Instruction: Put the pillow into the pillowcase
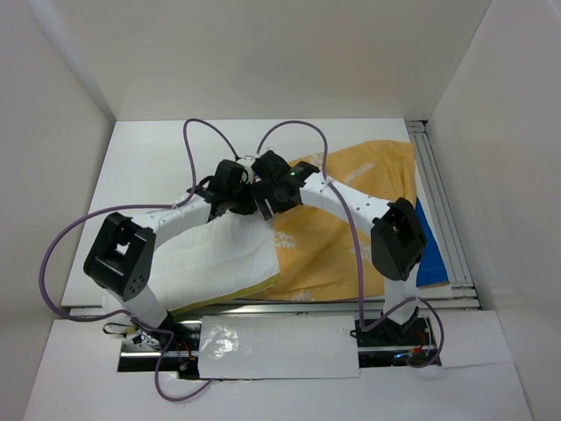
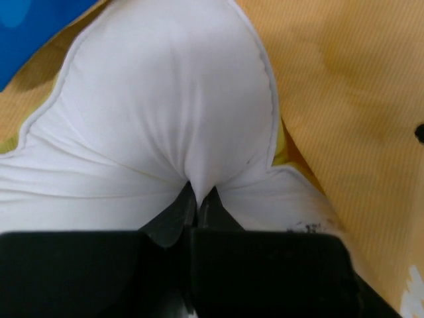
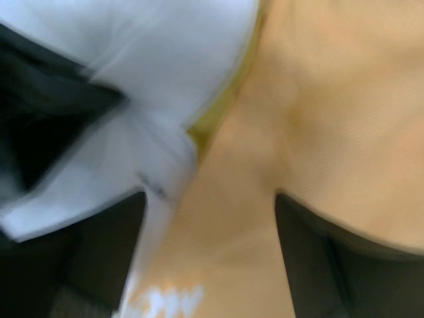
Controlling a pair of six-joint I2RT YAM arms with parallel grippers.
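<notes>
- White pillow (image 2: 165, 99): soft, light, squashy; left jaws clamped on a bunched fold of it.
- Right jaws apart over floppy orange pillowcase (image 3: 331, 112); probably best pinched at its hem.

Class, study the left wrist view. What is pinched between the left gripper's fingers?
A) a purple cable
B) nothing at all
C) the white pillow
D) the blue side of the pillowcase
C: the left gripper has its fingers closed on a bunched fold of the white pillow, while the orange pillowcase lies beside it, outside the grip.
</notes>
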